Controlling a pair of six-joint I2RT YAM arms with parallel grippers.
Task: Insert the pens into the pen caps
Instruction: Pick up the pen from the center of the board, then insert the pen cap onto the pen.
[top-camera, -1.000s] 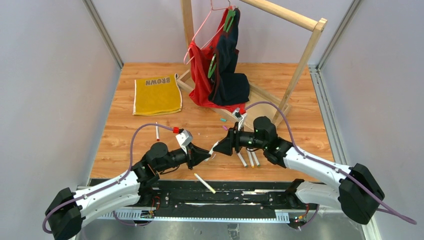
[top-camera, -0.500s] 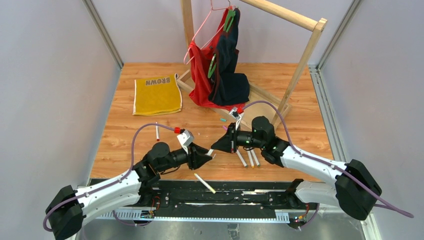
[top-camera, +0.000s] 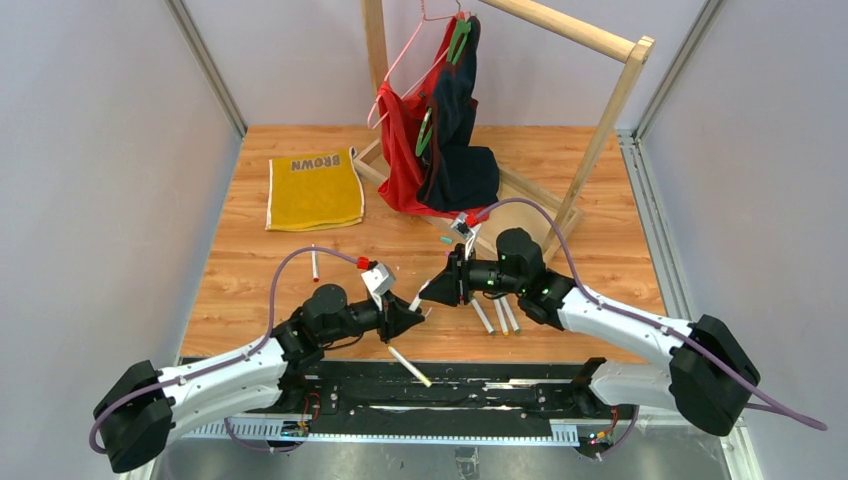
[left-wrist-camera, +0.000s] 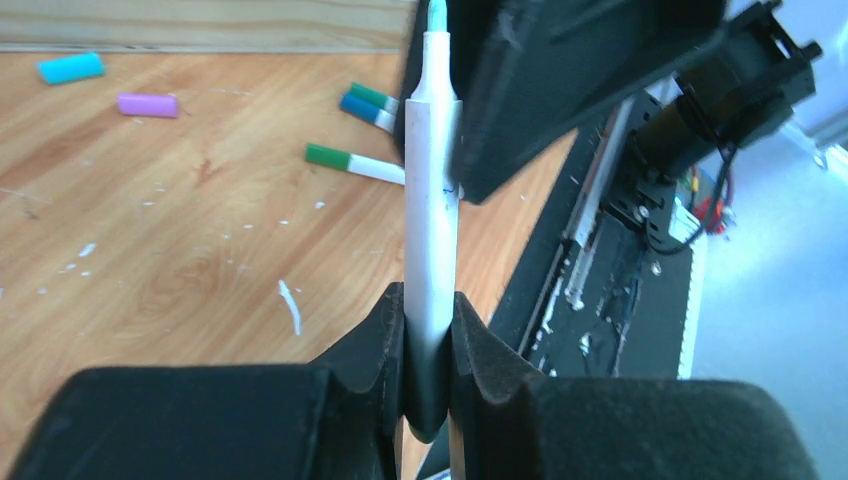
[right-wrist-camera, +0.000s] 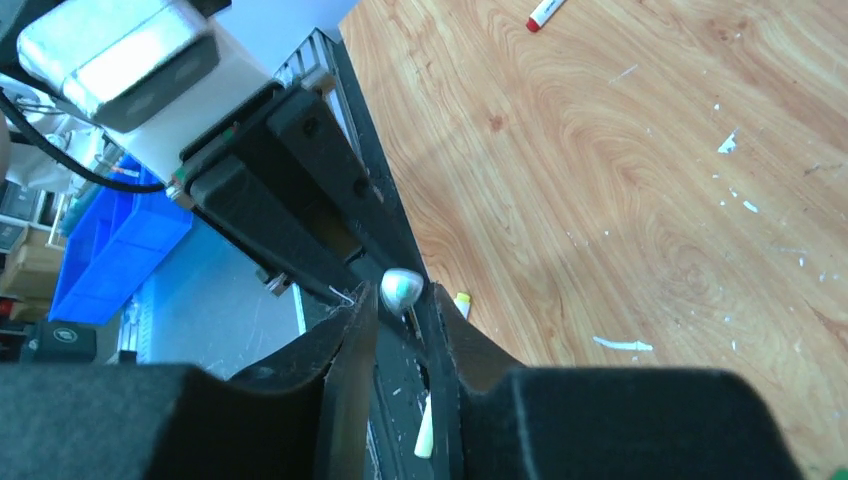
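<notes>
A white pen (left-wrist-camera: 432, 200) with a teal tip is held roughly level in my left gripper (left-wrist-camera: 430, 330), which is shut on its lower barrel. My right gripper (right-wrist-camera: 403, 305) meets it head-on, its fingers loosely around the pen's tip end (right-wrist-camera: 401, 289). From above, the two grippers (top-camera: 418, 312) (top-camera: 425, 293) sit nose to nose at the table's near middle. Three capped pens (top-camera: 498, 318) lie just right of them. A teal pen cap (left-wrist-camera: 71, 68) and a purple pen cap (left-wrist-camera: 147, 104) lie loose further back. Another pen (top-camera: 314, 263) lies at the left.
A yellow-ended pen (top-camera: 410, 367) lies on the black base rail (top-camera: 520, 395) below the grippers. A yellow towel (top-camera: 314, 190) lies at the back left. A wooden rack (top-camera: 600, 140) with red and dark clothes (top-camera: 445, 150) on hangers stands at the back.
The two grippers have drawn closer together. My right gripper's jaws, wide a second ago, have come in around the pen's tip. My left gripper still has the pen.
</notes>
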